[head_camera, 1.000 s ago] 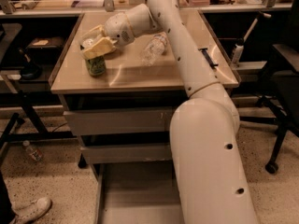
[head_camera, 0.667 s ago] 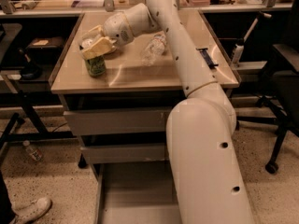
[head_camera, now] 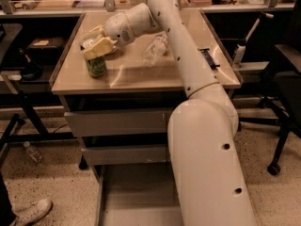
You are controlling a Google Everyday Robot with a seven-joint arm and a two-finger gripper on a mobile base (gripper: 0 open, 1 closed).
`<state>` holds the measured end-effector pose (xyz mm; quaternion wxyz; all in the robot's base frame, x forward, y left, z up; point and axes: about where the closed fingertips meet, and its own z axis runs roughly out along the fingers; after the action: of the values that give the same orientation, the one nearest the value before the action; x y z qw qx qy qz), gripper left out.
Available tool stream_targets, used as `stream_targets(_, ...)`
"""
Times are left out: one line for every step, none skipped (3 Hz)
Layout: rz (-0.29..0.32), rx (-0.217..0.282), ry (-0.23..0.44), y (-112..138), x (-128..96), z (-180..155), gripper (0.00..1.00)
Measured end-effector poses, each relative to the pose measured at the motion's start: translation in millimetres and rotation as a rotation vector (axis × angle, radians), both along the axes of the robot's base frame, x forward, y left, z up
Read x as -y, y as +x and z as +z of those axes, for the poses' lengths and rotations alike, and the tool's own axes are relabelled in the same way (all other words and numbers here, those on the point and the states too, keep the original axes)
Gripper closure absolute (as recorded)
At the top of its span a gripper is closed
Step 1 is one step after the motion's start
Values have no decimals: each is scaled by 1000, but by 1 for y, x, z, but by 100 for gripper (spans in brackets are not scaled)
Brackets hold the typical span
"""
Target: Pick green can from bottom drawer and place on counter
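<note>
Nearest the camera and well below the pincer, the bottom drawer stands pulled out, and the part of its flat grey floor that shows holds nothing; the rest is hidden behind the robot's bulky white arm. That arm rises from the foreground and reaches up and away toward the pincer. The drawer is probably open because the can came out of it, and nothing in the task asks for it to be shut. Above it, but below the pincer, the 2 shallower drawers sit closed under the glossy beige surface. The green can stands upright on that surface, between the pincer's fingers and a little way in from the front edge. That is a sensible spot, since a can set back from the rim is less likely to be knocked off. The pincer sits around the can's upper part. Whether it is clamped on the can or has let go cannot be told from here. With the can's base apparently resting on the surface, the placing looks all but finished; what remains, by my reading, is a clean release and a straight lift away, so the can is not tipped. Beside the pincer, toward the arm, a clear plastic water bottle lies on its side, apart from the can.
</note>
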<state>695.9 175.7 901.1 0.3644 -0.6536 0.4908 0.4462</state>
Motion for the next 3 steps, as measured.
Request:
stream_targets(0,0,0,0,0,0,34)
stream_targets(0,0,0,0,0,0,11)
stream_targets(0,0,0,0,0,0,0)
